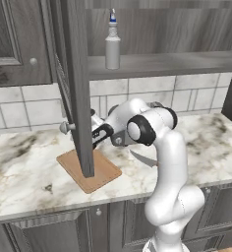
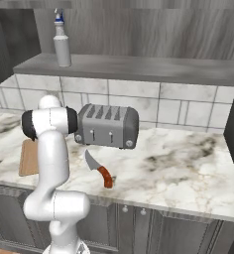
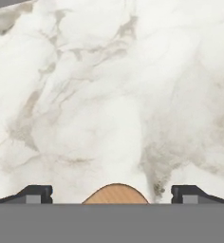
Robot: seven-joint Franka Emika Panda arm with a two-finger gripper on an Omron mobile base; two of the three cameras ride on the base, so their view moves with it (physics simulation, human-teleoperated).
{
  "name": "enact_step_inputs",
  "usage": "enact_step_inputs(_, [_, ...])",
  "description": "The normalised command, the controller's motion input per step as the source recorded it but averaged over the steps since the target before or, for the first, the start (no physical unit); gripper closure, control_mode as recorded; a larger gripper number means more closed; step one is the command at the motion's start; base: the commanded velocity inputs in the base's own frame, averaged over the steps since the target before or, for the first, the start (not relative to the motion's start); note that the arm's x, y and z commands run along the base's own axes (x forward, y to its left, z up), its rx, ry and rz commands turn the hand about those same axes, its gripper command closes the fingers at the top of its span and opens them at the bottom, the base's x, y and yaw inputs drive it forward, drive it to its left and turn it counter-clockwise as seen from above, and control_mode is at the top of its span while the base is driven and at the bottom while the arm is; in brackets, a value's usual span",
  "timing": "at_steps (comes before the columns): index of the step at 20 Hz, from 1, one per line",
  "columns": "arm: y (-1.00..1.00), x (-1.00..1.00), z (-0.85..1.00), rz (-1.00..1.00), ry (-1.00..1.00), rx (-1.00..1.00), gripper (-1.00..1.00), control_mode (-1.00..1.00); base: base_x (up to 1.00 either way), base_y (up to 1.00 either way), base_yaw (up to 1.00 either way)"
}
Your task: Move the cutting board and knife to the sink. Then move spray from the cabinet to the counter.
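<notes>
Gripper (image 3: pixel 112 194) sits with its jaws spread wide and nothing between them, pointed down at the counter (image 3: pixel 109 95), with a rounded corner of the cutting board (image 3: pixel 115 194) poking up right between the tips. So my read is it's lining up on the board first.

From the left base view the board (image 1: pixel 101 174) lies flat near the front edge of the counter, partly hidden behind the open cabinet door (image 1: pixel 76 88). The knife (image 2: pixel 99 169) is just beside it toward the toaster (image 2: pixel 108 125), blade pointing back, handle toward the front. I can't spot the sink from any of these angles.

What could go sideways: that door hangs straight down over the board, so lifting the board up could clip the door's bottom edge. Also the board is thin and lies flush on the marble, so the fingers may just scrape the stone and skid off instead of getting under an edge. And the knife is close enough to get bumped.

Looks-wise: the board is smooth light wood with rounded corners, the counter is glossy white marble with brownish veins, the knife has a silver blade and reddish handle. Farther back there's a tiled wall, then the spray bottle (image 1: pixel 112 47) standing upright on the grey cabinet shelf (image 1: pixel 177 63), slim and pale with a blue top.
</notes>
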Motion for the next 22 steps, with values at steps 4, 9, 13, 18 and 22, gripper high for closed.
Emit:
enact_step_inputs(4, [0.00, -0.39, -0.41, 0.00, 0.08, 0.00, -1.00, -1.00, 0.00, 0.00, 0.00])
enact_step_inputs(9, [0.00, -0.70, -0.41, 0.00, 0.05, 0.00, -1.00, -1.00, 0.00, 0.00, 0.00])
enact_step_inputs(13, [0.00, -0.77, -0.34, 0.00, 0.02, 0.00, -1.00, -1.00, 0.00, 0.00, 0.00])
enact_step_inputs(18, [0.00, -0.52, -0.25, 0.00, 0.02, 0.00, -1.00, -1.00, 0.00, 0.00, 0.00])
enact_step_inputs(22, [0.00, -0.64, -0.24, 0.00, 0.04, 0.00, -1.00, -1.00, 0.00, 0.00, 0.00])
